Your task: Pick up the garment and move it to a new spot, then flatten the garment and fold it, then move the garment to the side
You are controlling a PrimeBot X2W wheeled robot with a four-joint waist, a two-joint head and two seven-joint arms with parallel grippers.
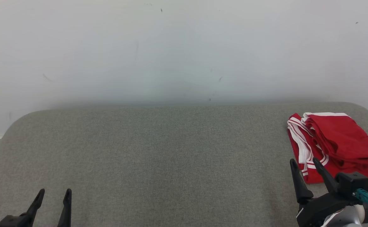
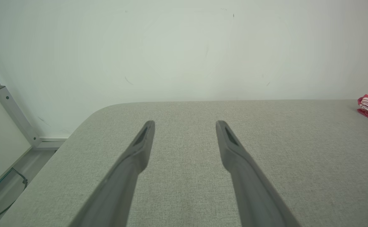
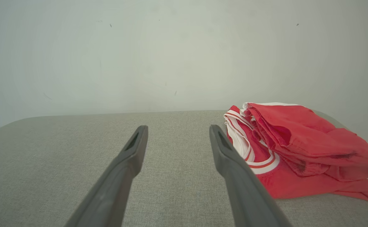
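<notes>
The soft red garment with white stripes [image 1: 341, 143] lies bunched on my rough grey round-cornered counter [image 1: 158, 151]. My left jaws and right jaws gape wide, empty.

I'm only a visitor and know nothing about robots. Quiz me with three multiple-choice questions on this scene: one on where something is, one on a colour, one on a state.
1. Where on the grey table does the red garment lie?
A. at the right end
B. in the centre
C. at the left end

2. What colour are the stripes on the garment?
A. blue
B. white
C. yellow

3. How do the right arm's jaws stand?
A. shut on the garment
B. shut, holding nothing
C. open, holding nothing

Answers:
1 A: the head view shows it against the table's right edge.
2 B: white bands run along its red edges.
3 C: the right wrist view shows them spread apart with bare table between them.
</notes>
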